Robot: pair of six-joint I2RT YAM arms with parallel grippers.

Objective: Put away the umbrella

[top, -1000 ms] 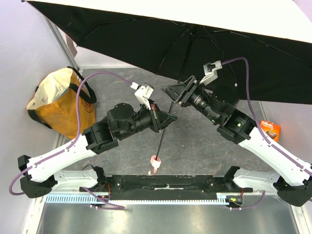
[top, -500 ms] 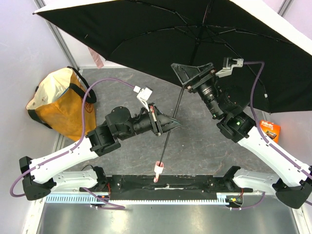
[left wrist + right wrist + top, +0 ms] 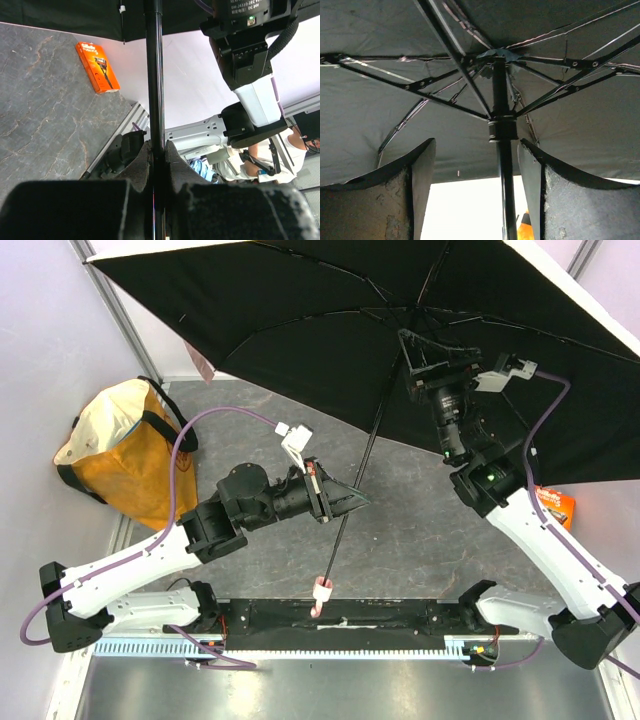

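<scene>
Umbrella (image 3: 300, 320) is open, its black underside facing the camera and a pale outer edge showing. In the top view the canopy spans the far side from 10 to 2 o'clock, held up off the table (image 3: 420, 540). The shaft (image 3: 370, 445) slants from the hub at about 1 o'clock down toward 6, ending in a pale pink handle tip (image 3: 322, 590) just above the near edge between the arm bases. Tote (image 3: 115, 450), orange and cream, stands at 9 o'clock against the left wall, apart from both arms. Left gripper (image 3: 352, 502) reaches in from 8 o'clock at mid-table. In its wrist view the fingers (image 3: 142, 160) are clamped tight on the shaft from both sides. Right gripper (image 3: 428, 348) comes from 4 o'clock and points up under the canopy at 1 o'clock. In its wrist view its jaws stand wide, one pad (image 3: 422, 170) on each side of the shaft, clear of it and holding nothing. The runner collar (image 3: 503, 131) sits between and just above the tips, with the ribs fanning out overhead. A small orange razor pack (image 3: 553, 505) lies flat at 3 o'clock, at the table's right edge beside the right forearm.
</scene>
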